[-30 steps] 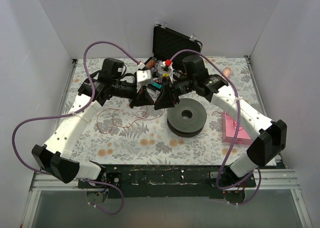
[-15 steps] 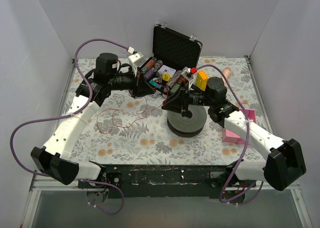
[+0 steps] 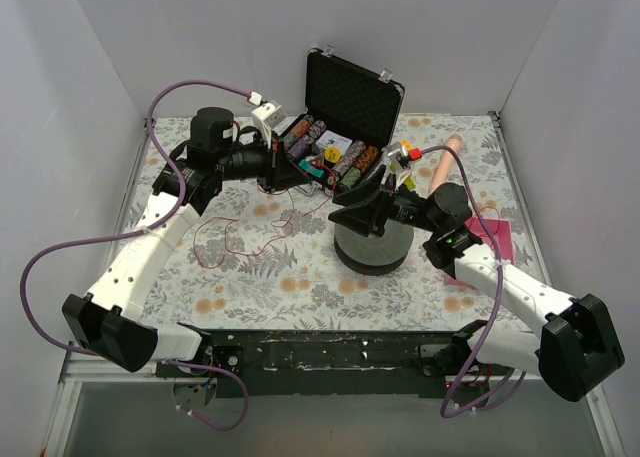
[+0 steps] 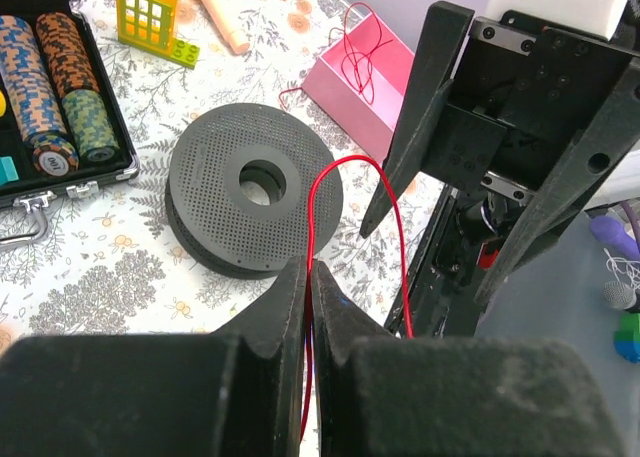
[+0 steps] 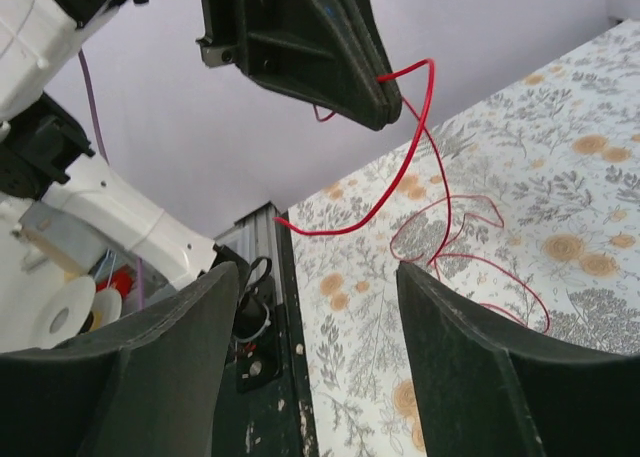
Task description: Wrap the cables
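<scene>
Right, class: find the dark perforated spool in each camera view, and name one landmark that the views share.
Top external: the spool sits just right of centre on the table.
Left wrist: the spool lies flat, left of centre.
Right wrist: not in it.
Shared landmark: the red wire, pinched in the left fingers, shows in all three views; in the right wrist view it hangs at top centre.

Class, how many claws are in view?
2: the left claw, shut on the red wire above the table; the right claw, open, near the spool.
</scene>
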### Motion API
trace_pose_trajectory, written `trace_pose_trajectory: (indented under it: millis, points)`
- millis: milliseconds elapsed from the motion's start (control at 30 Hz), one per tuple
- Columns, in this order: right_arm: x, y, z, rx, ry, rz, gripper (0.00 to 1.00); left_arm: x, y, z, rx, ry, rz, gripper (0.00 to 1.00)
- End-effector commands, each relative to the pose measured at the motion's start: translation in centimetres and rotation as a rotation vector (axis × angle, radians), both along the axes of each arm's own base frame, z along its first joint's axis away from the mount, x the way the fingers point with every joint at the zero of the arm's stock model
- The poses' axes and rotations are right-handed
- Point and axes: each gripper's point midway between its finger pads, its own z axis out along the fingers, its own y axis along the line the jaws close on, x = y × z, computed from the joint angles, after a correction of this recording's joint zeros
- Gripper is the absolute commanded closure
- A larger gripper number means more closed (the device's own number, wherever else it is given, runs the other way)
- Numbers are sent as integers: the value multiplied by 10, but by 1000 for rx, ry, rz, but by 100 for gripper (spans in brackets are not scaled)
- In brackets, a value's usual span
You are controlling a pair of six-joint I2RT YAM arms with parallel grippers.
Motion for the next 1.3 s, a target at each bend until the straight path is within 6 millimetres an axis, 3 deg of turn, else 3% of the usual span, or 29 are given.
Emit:
trace_pose_trajectory:
  millis: [0,133,267,367,500,600,700,767,800,833,900,1067,1167,1267]
  points:
    - [8,-7,37,188,-9,-99,31,-10,1,19,-53,-28,-16,100]
    - [23,1,30,205,48,-136,38,-9,1,20,-55,-27,-11,100]
    - [23,7,39,252,40,-95,43,-9,2,17,-54,-21,-10,100]
    - [26,12,40,240,26,-83,55,-10,2,14,-55,-11,-13,100]
    - [30,10,34,218,31,-108,97,-13,4,12,-63,3,-24,100]
    - [37,-2,18,123,33,-165,99,-8,23,8,-67,-2,-10,100]
    - [51,-11,-9,-118,10,-212,99,-13,35,-18,37,-72,-71,100]
    - [54,-12,-17,-309,-107,-176,99,-28,38,-40,91,-108,-178,89]
    - [51,-9,-6,-343,-152,-119,99,-35,38,-46,104,-128,-222,67]
    - [43,-7,-11,-397,-156,-48,99,-37,40,-46,112,-156,-242,47]
    - [24,-4,-13,-447,-188,93,99,-41,41,-35,117,-228,-275,31]
    - [-5,-2,-13,-496,-241,276,99,-41,33,12,78,-362,-329,20]
    - [-14,6,-13,-540,-261,329,99,-45,20,17,43,-357,-371,20]
    - [-19,16,-11,-559,-272,354,99,-54,10,9,32,-342,-427,20]
